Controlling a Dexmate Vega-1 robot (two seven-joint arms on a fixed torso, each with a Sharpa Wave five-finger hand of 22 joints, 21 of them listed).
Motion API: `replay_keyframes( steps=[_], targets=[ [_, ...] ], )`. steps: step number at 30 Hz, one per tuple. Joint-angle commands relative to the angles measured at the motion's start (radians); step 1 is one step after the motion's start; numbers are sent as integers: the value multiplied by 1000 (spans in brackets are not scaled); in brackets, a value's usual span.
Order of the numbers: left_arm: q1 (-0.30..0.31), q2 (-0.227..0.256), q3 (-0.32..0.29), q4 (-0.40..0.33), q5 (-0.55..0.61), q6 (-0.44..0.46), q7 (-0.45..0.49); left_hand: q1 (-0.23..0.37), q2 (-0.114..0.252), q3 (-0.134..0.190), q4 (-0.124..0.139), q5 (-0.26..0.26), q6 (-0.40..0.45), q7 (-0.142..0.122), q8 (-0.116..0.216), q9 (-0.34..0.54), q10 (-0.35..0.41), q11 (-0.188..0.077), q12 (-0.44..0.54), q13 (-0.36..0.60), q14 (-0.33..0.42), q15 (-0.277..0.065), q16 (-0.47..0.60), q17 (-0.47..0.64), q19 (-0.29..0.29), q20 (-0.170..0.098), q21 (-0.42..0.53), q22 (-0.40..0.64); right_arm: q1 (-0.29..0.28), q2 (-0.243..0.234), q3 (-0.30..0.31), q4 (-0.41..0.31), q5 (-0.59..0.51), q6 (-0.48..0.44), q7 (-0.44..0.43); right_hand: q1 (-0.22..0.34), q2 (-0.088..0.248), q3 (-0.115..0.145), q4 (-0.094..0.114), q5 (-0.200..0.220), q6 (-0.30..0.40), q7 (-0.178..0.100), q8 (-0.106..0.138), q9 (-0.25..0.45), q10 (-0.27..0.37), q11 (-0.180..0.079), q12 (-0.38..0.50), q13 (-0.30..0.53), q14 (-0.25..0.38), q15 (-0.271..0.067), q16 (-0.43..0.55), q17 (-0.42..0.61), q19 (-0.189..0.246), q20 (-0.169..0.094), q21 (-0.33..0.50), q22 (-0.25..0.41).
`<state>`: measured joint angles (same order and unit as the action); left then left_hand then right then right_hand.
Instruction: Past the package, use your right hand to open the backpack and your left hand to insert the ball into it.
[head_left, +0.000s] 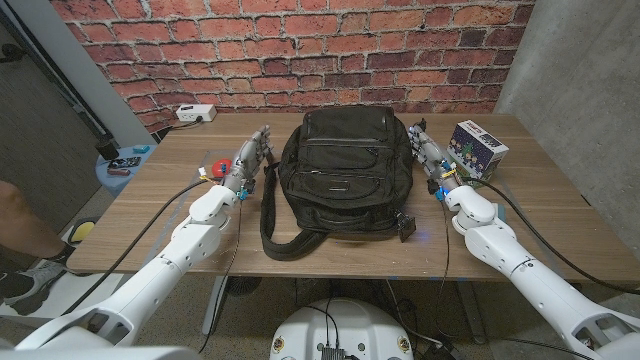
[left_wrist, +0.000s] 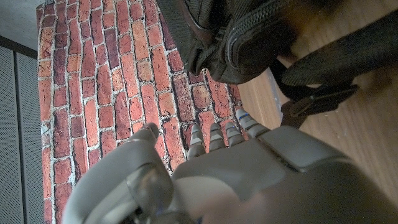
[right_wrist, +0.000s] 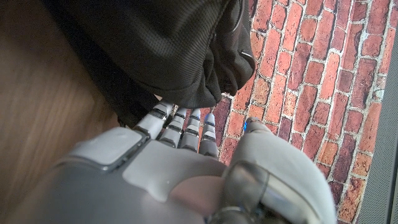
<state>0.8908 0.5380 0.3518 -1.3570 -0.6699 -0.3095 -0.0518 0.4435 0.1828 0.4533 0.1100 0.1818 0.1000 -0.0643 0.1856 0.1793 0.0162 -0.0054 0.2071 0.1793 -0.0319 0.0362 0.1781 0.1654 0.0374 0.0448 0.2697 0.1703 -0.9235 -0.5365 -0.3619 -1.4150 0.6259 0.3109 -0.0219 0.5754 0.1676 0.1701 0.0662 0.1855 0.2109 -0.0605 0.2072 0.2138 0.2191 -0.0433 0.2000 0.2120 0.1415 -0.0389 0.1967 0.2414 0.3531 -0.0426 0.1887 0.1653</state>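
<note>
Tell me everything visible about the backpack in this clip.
The backpack is black, of woven fabric, lying flat at the middle of the wooden table with its zippers closed. A front pocket faces up, and a strap loops out toward the near edge with a buckle beside it. The left robot hand and right robot hand flank it; touch cannot be confirmed.

The table (head_left: 150, 200) is seen from high up in the head view, looking down toward the brick wall (head_left: 300, 40) at 12 o'clock. The backpack (head_left: 345, 170) is seen in the middle. Each wrist view is taken very close, along a hand's palm toward that wall. The backpack (left_wrist: 249, 37) (right_wrist: 155, 50) is shared by all views.
</note>
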Motion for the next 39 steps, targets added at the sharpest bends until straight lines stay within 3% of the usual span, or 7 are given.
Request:
replay_keyframes(
  steps=[1, 28, 39],
  targets=[
    [13, 7, -4, -13, -1, -9, -3, 8, -5, 7, -1, 3, 11, 0, 5, 2, 8, -1, 4, 5, 7, 4, 3, 4, 6, 2, -2, 4, -31, -26, 7, -57, -21, 1, -21, 11, -3, 7, -3, 3, 2, -1, 0, 0, -3, 0, 2, 2, 6, -39, 6, 1, 6, -50, 5, 5],
    [40, 28, -15, -47, 6, -24, 3, 7, -6, 19, -10, 1, 15, 4, 3, 2, 9, 0, 2, 5, 8, 4, 1, 4, 10, 2, -11, 4, -138, -105, 27, -241, -86, -10, -76, 5, -9, 8, -11, 0, 5, 1, 1, -3, -1, 3, 3, 1, 7, -37, 10, -2, 7, -47, 5, 5],
    [48, 32, -11, -63, 10, -22, 2, 6, -7, 24, -14, 0, 18, 7, 3, 2, 11, -2, 1, 5, 9, 5, 1, 4, 13, 3, -14, 4, -150, -133, 47, -249, -96, -13, -74, 5, -9, 10, -17, 0, 7, 0, 1, -4, -2, 3, 3, 1, 7, -36, 12, -3, 8, -46, 5, 5]
  ],
)
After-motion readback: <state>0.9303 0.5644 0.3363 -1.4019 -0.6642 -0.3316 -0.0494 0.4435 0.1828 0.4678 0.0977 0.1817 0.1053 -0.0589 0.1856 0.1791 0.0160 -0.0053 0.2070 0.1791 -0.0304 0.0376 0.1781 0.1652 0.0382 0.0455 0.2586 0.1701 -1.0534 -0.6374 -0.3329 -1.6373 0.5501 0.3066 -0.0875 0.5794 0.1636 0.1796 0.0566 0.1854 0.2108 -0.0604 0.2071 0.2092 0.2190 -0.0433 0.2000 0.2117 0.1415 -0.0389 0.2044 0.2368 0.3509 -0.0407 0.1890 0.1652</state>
